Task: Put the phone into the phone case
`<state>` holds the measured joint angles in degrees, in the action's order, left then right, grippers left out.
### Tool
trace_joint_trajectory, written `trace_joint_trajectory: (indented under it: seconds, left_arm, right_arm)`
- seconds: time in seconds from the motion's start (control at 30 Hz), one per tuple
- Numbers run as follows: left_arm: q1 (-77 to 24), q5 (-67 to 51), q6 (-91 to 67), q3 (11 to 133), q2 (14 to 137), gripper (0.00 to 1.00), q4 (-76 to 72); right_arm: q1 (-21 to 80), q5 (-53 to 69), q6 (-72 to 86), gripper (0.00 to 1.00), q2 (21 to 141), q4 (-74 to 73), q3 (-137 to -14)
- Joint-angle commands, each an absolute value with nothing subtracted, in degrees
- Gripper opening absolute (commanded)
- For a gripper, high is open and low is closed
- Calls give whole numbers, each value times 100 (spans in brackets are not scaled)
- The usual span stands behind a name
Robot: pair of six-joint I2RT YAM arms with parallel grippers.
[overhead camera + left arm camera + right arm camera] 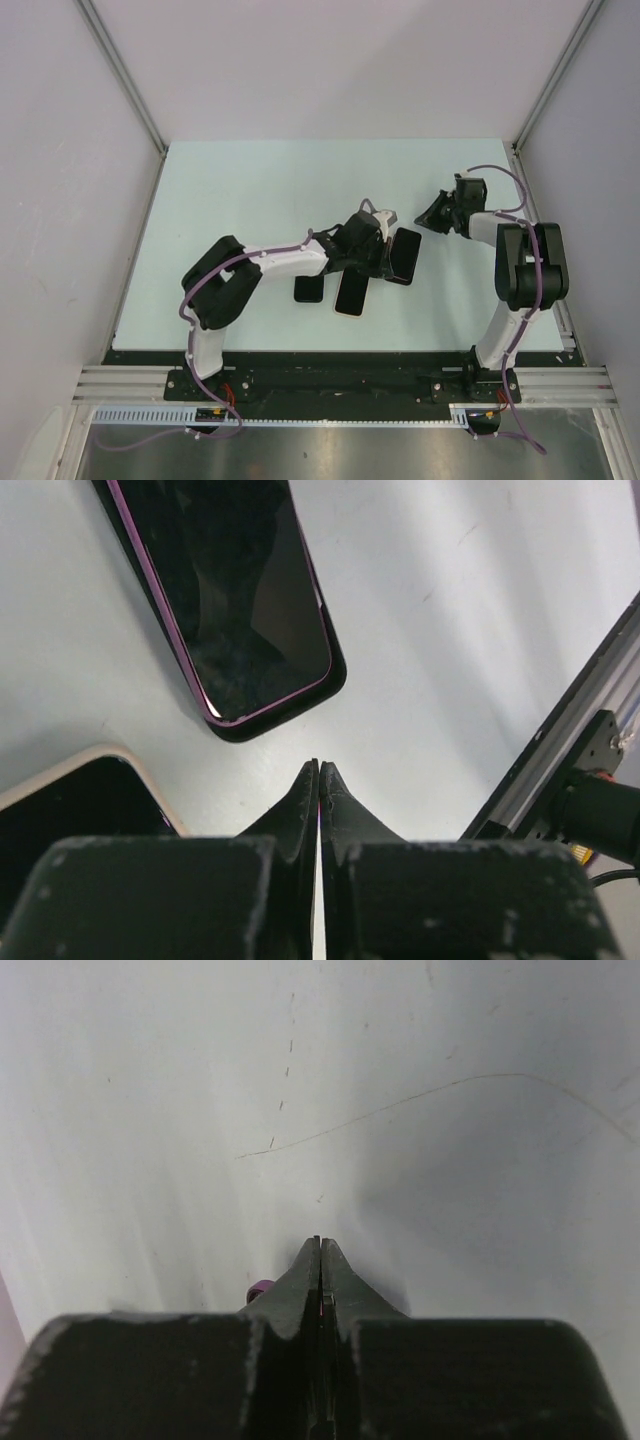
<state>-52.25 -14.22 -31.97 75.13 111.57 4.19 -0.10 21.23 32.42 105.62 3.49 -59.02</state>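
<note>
Left gripper (319,772), right gripper (319,1245) pressed together, nothing held. Phone (250,600) seen upper left of left wrist frame, apparently in case (240,732). Corners best pressed down evenly, no sliding.

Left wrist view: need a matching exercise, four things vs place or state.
Things:
1. left gripper
2. purple-edged phone
3. cream-edged phone
4. table-edge rail

Place or state:
a. top of the view, beyond the fingertips
b. right side of the view
c. shut, holding nothing
d. lower left, partly cut off by the frame

Pairs: 1-c, 2-a, 3-d, 4-b
</note>
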Motion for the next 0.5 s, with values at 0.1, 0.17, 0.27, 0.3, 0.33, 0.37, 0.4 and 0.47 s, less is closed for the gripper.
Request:
trace_joint_trajectory:
  seconds: [0.1, 0.17, 0.27, 0.3, 0.33, 0.37, 0.4, 0.47]
  left_arm:
    - [-5466, -1205, -2945, 7234, 11180, 0, 18]
    - [-5511, -1125, -2857, 7207, 11188, 0, 18]
    - [-5537, -1019, -2926, 7137, 11241, 0, 26]
    - [-5546, -1054, -2953, 7128, 11276, 0, -191]
    - [-5546, -1081, -2997, 7163, 11311, 0, -228]
    - [-5555, -1098, -3014, 7198, 11364, 0, -246]
    - [-5589, -1116, -3023, 7233, 11460, 0, -255]
    - [-5642, -1125, -3032, 7321, 11548, 0, -246]
  right_arm:
    - [193, 1741, 3032, 1, 10828, 150, -6187]
    - [229, 1749, 2988, 2, 10880, 193, -6188]
    - [194, 1951, 2988, 3, 11038, 325, -6187]
    - [176, 2029, 3023, 3, 11083, 360, -6187]
    - [150, 2169, 3041, 3, 11135, 404, -6187]
    - [149, 2197, 3041, 3, 11214, 465, -6187]
    - [167, 2206, 3041, 3, 11224, 492, -6187]
    - [202, 2197, 3041, 3, 11267, 518, -6187]
